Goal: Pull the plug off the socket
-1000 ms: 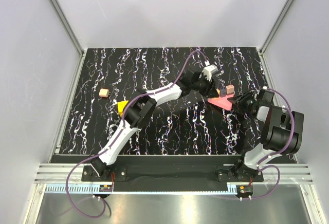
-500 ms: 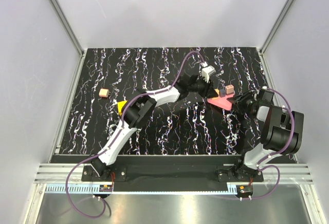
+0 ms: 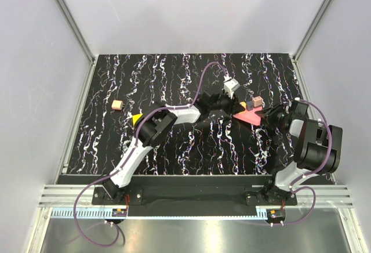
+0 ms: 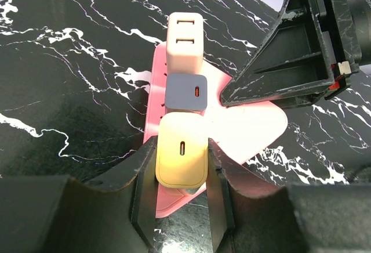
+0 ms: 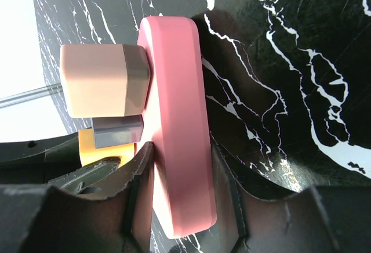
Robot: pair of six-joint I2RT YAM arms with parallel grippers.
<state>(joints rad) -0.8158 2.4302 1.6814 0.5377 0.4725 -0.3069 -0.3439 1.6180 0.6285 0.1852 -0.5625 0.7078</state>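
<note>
grasp looks done, pull not yet made: my left end effector [image 4: 181,166] is pinched on the yellow plug [image 4: 181,140], one finger on each side. the plug sits seated in the pink socket [image 4: 249,125], at the near end of the row. my right end effector [image 5: 181,172] clamps the socket slab across its thickness to brace it; can't tell if it's lifted off the table [image 4: 69,90]. next move, i judge: pull the left straight out from the socket face while the right holds firm, no twisting. no real containers here; the socket carries three plugs: yellow, grey plug [image 4: 185,90] mid, cream plug [image 4: 184,38] far end.
</note>
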